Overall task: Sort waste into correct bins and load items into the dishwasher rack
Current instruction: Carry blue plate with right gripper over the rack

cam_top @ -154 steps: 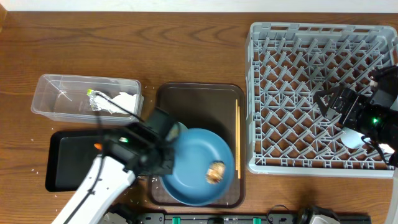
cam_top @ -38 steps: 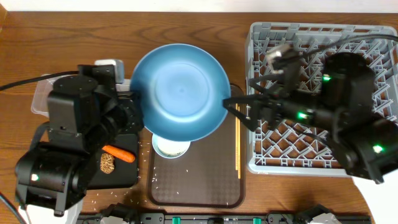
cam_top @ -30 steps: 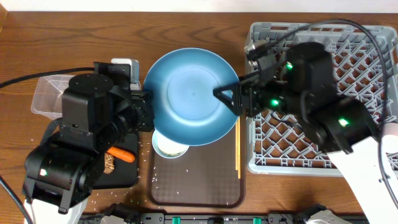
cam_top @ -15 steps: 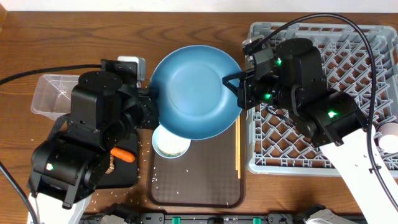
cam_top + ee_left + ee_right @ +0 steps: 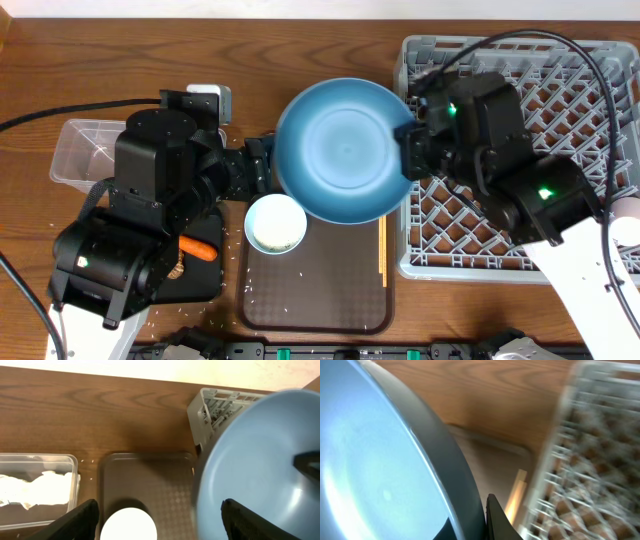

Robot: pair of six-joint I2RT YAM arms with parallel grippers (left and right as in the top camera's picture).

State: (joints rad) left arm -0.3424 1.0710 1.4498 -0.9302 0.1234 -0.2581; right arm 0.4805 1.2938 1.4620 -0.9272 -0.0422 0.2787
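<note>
While the blue plate (image 5: 345, 150) was gripped aloft at its right rim by the closed right claw (image 5: 408, 152), the left claw (image 5: 262, 168) was seen wide open, empty; the dishwasher rack (image 5: 520, 60) lay just rightward, under that arm

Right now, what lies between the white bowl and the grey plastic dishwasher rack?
Overhead view: thin wooden chopsticks lie on the brown tray near its right edge, between the white bowl and grey rack.

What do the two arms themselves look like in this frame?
Both the left arm and right arm have bulky black housings on white lower links, with small green lights and black cables looping off. The fingers are black.
</note>
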